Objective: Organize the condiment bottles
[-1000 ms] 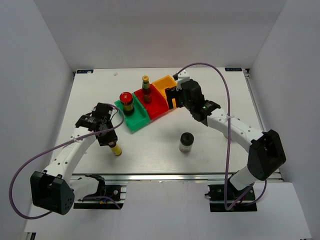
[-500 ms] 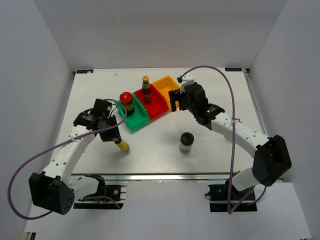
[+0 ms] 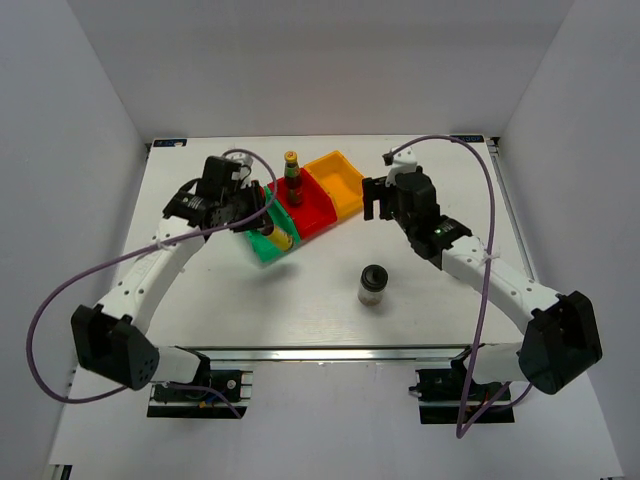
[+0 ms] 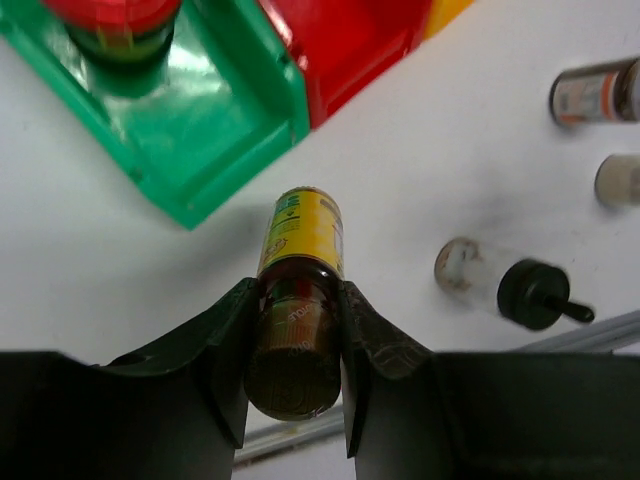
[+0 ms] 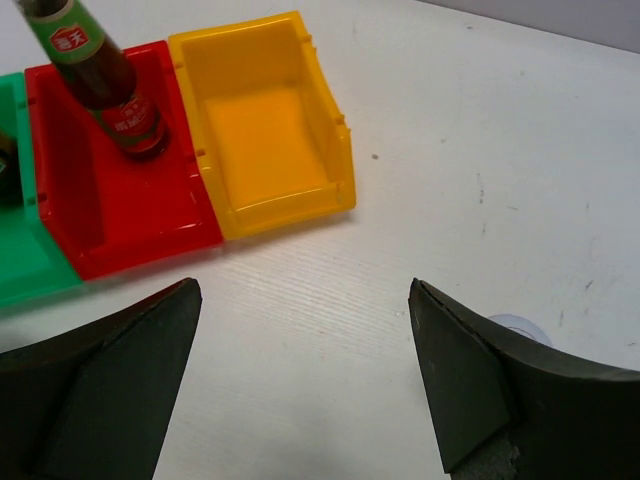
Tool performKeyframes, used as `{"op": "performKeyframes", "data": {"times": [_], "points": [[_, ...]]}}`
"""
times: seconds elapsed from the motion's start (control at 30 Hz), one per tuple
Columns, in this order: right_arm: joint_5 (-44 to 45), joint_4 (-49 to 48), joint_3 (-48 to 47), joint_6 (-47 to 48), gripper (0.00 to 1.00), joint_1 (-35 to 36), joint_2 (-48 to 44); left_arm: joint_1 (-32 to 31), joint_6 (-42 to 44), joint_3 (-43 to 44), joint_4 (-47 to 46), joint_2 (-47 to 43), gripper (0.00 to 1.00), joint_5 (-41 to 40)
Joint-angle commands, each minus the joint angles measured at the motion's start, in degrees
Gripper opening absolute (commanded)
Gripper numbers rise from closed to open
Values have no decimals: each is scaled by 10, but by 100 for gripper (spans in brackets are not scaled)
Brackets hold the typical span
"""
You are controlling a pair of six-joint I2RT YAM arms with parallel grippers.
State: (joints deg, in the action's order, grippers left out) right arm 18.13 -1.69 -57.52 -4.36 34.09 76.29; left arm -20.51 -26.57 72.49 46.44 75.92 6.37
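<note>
Slim yellow plastic bottle (image 3: 281, 238), seen from above, hangs tilted at the green plastic bin (image 3: 265, 250). Left wrist view: left fingers (image 4: 222, 345) pinch its dark cap end, and its long axis points toward the bin's near edge. Right wrist view: right fingers (image 5: 110, 370) are spread and empty above the white counter (image 5: 420, 140).

Plain white walls (image 3: 320, 70) close in a white table (image 3: 300, 305), one rising behind the far edge and one along each side. A silver metal rail (image 3: 330, 352) runs along the near edge, and a second rail (image 3: 510, 205) lines the right edge. Soft, even light falls from above, leaving only pale shadows on the lightly scuffed tabletop.
</note>
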Motion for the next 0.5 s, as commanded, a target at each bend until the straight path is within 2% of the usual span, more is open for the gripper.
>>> {"op": "performKeyframes", "data": {"times": [0.0,0.13,0.3,0.47], "points": [[15,-34,0,-7,89,-15,-16,-5,10,83,-100,48,0,-24],[15,-23,-5,-18,89,-25,-8,-16,37,199,-99,153,0,-30],[27,-6,-8,-22,89,-35,3,-31,66,351,-48,257,0,-42],[26,2,-2,-28,89,-45,6,-48,91,425,-3,327,0,-64]]}}
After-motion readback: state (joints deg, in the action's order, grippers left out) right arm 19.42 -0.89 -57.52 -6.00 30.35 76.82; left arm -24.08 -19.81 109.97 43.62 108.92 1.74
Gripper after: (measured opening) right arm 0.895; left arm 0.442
